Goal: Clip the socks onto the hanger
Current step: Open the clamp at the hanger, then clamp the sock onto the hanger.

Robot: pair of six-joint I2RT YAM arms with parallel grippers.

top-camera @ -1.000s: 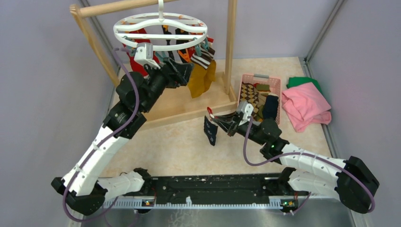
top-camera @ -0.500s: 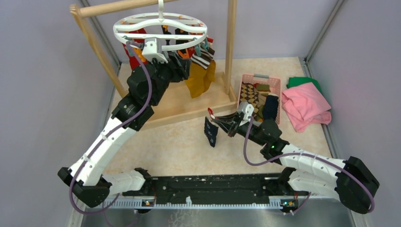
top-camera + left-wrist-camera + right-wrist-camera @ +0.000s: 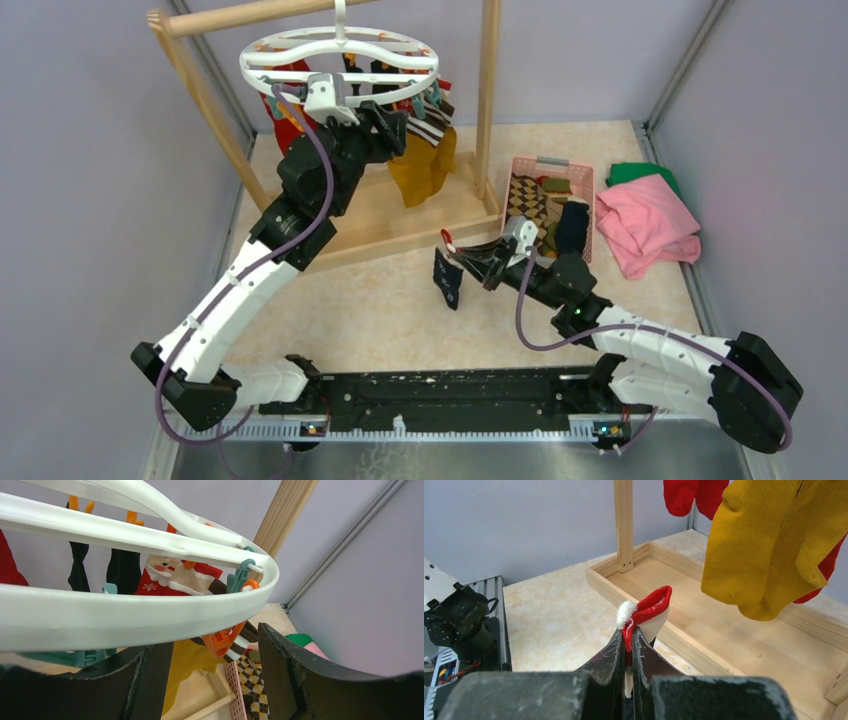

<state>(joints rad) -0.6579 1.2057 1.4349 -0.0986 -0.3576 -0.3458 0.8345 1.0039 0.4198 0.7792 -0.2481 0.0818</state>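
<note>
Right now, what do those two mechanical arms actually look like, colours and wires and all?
The left arm and right arm are both long white shells joined by bulky black joints. A purple cable loops loosely off each. The left end effector and right end effector each have two black fingers, behind them a white block. A small green light glows on the right arm.

Soft, even light is filling every view, throwing faint shadows; the hanger [image 3: 125, 615] is blurring against the left wrist lens.
</note>
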